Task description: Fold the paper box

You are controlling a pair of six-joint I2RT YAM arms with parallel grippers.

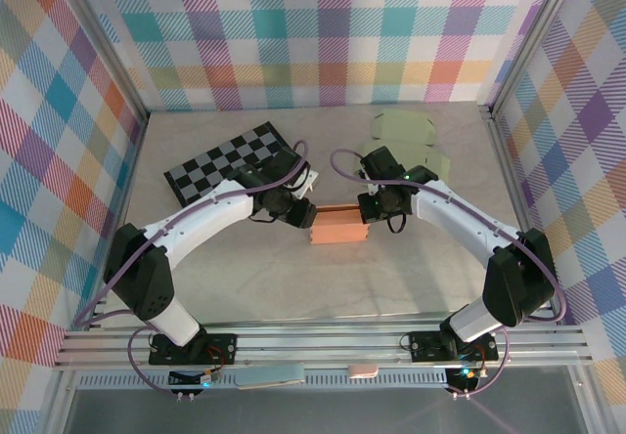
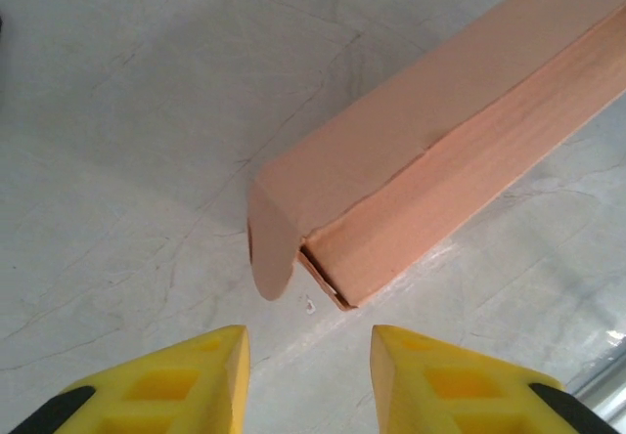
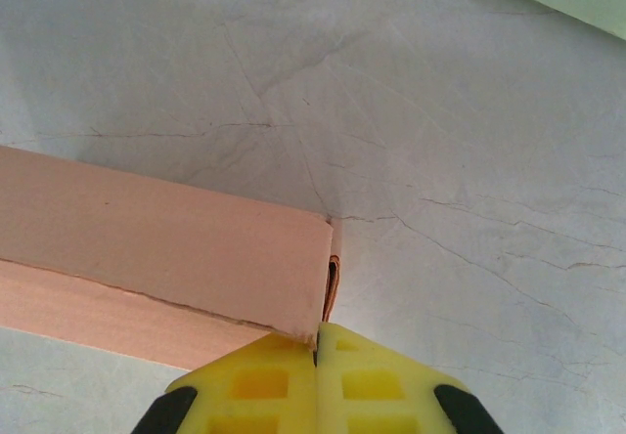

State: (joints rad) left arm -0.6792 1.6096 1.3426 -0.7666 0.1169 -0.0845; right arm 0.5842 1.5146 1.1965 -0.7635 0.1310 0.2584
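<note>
The salmon paper box (image 1: 340, 229) lies mid-desk (image 1: 293, 287) as a long, closed bar. At its left end a rounded flap (image 2: 269, 248) curls loose. The left tool (image 2: 308, 341) has its fingers apart just short of that flap. The right tool (image 3: 316, 341) has its fingers pressed together against the box's right end.

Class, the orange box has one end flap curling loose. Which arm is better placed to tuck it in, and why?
Left. The left gripper, open, faces the loose flap of the orange box. The right gripper is shut at the other end, probably bracing it.
</note>
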